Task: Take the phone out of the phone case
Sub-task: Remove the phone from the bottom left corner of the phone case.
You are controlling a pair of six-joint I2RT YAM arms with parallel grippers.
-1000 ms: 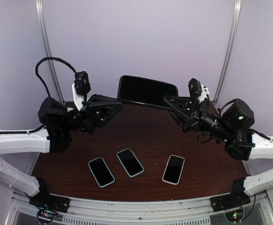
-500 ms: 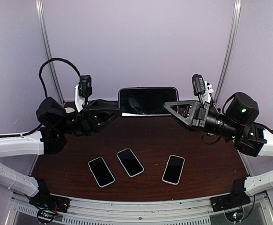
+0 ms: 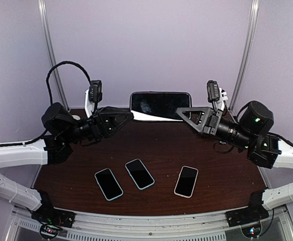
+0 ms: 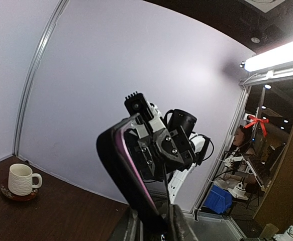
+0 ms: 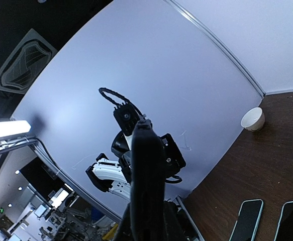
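Above the far side of the brown table point(image 3: 161, 145): you had the black rectangular phone point(image 3: 160, 105), in its dark pink-rimmed case point(image 4: 117, 155), aloft on its long edge, screen toward the arms.
Right gripper point(image 3: 179, 113): clenched on the phone's right end.
Left gripper point(image 3: 130, 116): fingers point(image 4: 179, 227) flanked the left end; you could not tell whether they pinched.
Near side: three pale-rimmed phones point(image 3: 139, 173) lay flat, well apart from the held one.
Far right corner: white ceramic mug point(image 4: 21, 179) stood on a round coaster point(image 4: 16, 196).
Wrist views: the phone, edge-on, hid part of the opposite arm.
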